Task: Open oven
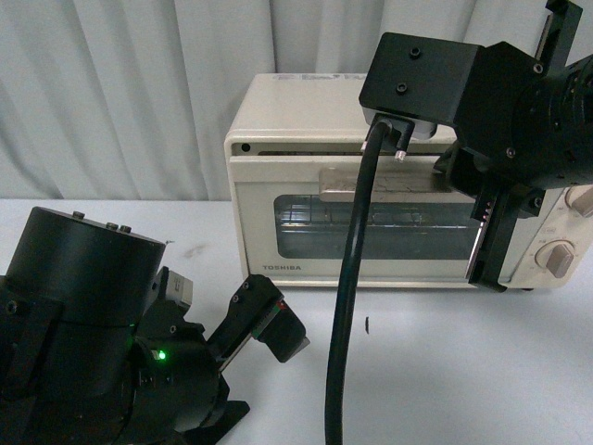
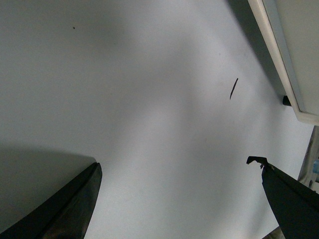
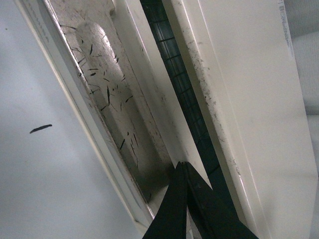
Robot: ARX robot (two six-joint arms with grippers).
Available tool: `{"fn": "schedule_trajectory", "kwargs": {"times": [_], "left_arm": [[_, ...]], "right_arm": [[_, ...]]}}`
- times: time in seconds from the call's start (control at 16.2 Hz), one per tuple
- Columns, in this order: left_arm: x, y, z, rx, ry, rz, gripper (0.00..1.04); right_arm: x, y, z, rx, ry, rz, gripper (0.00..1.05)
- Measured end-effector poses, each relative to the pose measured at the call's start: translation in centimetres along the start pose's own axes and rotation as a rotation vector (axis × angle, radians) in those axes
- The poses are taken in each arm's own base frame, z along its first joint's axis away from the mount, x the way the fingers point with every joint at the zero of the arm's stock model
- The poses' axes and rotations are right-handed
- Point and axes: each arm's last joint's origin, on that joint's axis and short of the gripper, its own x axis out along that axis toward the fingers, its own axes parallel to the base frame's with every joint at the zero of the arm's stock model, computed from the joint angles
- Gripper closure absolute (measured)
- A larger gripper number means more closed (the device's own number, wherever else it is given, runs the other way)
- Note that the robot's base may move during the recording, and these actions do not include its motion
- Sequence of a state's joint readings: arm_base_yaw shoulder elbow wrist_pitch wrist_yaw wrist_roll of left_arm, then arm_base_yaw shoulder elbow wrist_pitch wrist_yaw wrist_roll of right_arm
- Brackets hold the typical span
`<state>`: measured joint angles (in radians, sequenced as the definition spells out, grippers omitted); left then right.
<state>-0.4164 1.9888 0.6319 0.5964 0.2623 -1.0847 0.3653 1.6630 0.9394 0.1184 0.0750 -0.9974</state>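
The cream-white Toshiba oven (image 1: 278, 120) stands at the back of the table, its glass door (image 1: 306, 227) facing me and its beige bar handle (image 1: 338, 183) across the top. My right arm (image 1: 500, 102) hangs in front of the oven's upper right. In the right wrist view my right gripper (image 3: 183, 164) is shut, tips together against the door's top edge beside the scratched handle (image 3: 109, 84). A dark gridded strip (image 3: 174, 74) runs between door edge and oven body (image 3: 249, 99). My left gripper (image 1: 269, 378) is open and empty over the bare table (image 2: 149, 99), left of the oven (image 2: 294, 50).
Two round knobs (image 1: 556, 257) (image 1: 582, 199) sit on the oven's right side, partly behind my right arm. A black cable (image 1: 347, 306) hangs from the right wrist down across the door. A small black mark (image 1: 368, 324) lies on the white table. A pale curtain (image 1: 139, 83) hangs behind.
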Motion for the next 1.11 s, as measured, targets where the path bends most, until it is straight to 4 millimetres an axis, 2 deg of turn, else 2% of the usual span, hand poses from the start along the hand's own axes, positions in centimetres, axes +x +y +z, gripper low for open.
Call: {"fn": "schedule_trajectory", "kwargs": {"times": [0.37, 0.86, 1.11], "left_arm": [[0.0, 0.0, 0.0, 0.0, 0.0, 0.0, 0.07], [0.0, 0.0, 0.0, 0.0, 0.0, 0.0, 0.07], [0.0, 0.0, 0.0, 0.0, 0.0, 0.0, 0.07]], "right_arm": [[-1.1, 1.0, -0.8, 0.087, -0.006, 0.061, 1.03], [-2.9, 3.4, -2.0, 0.164, 0.052, 0.279, 1.03], [-4.6, 2.9, -2.1, 0.225, 0.057, 0.361, 1.03]]}}
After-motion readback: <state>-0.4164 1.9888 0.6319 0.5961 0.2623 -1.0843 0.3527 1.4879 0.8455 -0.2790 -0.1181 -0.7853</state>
